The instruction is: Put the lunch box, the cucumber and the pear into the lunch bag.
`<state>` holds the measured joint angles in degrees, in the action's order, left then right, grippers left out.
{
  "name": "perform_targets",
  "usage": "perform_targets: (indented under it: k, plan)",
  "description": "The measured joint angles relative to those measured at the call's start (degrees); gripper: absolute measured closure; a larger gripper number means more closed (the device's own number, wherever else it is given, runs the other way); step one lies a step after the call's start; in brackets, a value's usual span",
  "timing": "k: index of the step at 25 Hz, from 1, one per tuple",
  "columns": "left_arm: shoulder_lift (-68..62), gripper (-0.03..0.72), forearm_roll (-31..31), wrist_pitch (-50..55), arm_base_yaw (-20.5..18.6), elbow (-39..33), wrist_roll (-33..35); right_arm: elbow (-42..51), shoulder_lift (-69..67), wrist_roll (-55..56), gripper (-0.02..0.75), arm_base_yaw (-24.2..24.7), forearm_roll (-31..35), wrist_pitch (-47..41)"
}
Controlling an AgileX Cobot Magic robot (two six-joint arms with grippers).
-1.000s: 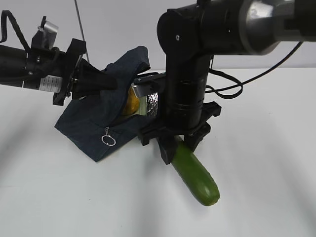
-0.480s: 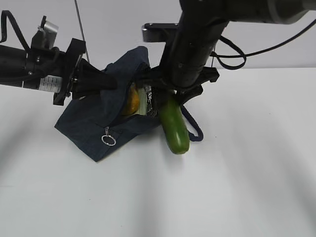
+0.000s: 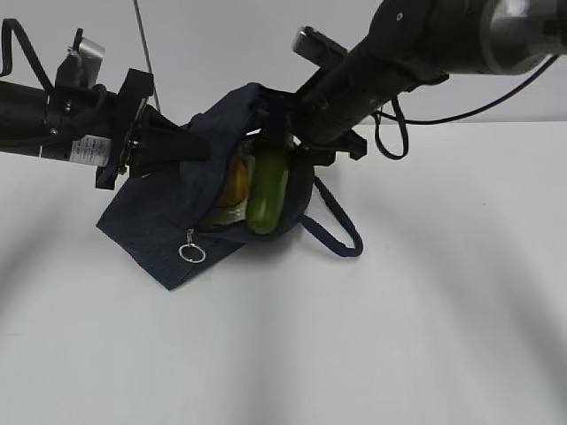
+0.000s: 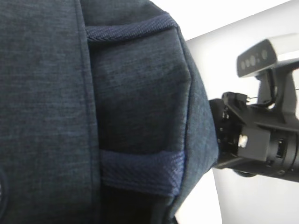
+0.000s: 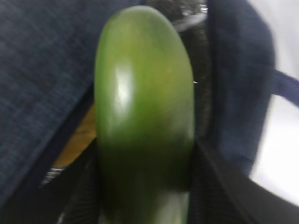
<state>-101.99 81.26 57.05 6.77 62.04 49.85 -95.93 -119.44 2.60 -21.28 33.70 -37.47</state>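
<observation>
The navy lunch bag (image 3: 164,212) lies on the white table with its mouth held up and open. My left gripper (image 3: 197,147) is shut on the bag's upper flap, and fabric (image 4: 46,93) fills the left wrist view. My right gripper (image 3: 285,140) is shut on the dark green cucumber (image 3: 266,184), whose free end points down into the bag's mouth. The cucumber (image 5: 145,102) fills the right wrist view between dark fingers (image 5: 86,189). The yellow pear (image 3: 236,181) sits inside the bag, left of the cucumber. Under the pear a pale edge (image 3: 223,213) shows, perhaps the lunch box.
A silver ring pull (image 3: 191,253) hangs at the bag's front edge. One handle loop (image 3: 342,232) lies on the table to the bag's right. The right arm's wrist camera (image 4: 266,53) shows beyond the bag in the left wrist view.
My right gripper has swung the cucumber up off the table and leftward, tipping its free end into the bag's mouth. The left gripper has kept the flap raised without moving.
</observation>
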Motion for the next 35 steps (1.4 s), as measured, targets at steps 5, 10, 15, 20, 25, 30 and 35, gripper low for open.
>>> perform_targets:
  k: [5, 10, 15, 20, 25, 30, 35]
  plan:
    - [0.0, 0.686, 0.0, 0.0, 0.0, 0.0, 0.0, -0.1, -2.8, -3.9, 0.346, 0.0, 6.0, 3.4]
    - [0.0, 0.686, 0.1, 0.5, 0.0, 0.0, 0.0, -0.1, -3.2, -10.7, 0.346, 0.0, 11.7, 7.2]
    - [0.0, 0.686, 0.1, 1.2, 0.0, 0.0, 0.0, -0.2, -3.9, -18.5, 0.329, 0.0, 20.3, 8.4]
    - [0.0, 0.686, 0.1, 2.0, 0.0, 0.0, 0.0, -0.2, -5.1, -22.3, 0.284, 0.0, 24.6, 8.0]
    - [0.0, 0.686, 0.1, 2.9, 0.0, 0.0, 0.1, -0.2, -5.1, -25.3, 0.242, 0.0, 25.2, 7.4]
    - [0.0, 0.686, -0.1, 3.4, 0.0, 0.0, 0.1, -0.4, -5.1, -25.6, 0.19, 0.0, 24.1, 5.5]
    - [0.0, 0.686, -0.3, 3.7, 0.0, 0.0, 0.1, -0.4, -5.1, -25.9, 0.183, 0.8, 20.9, 3.6]
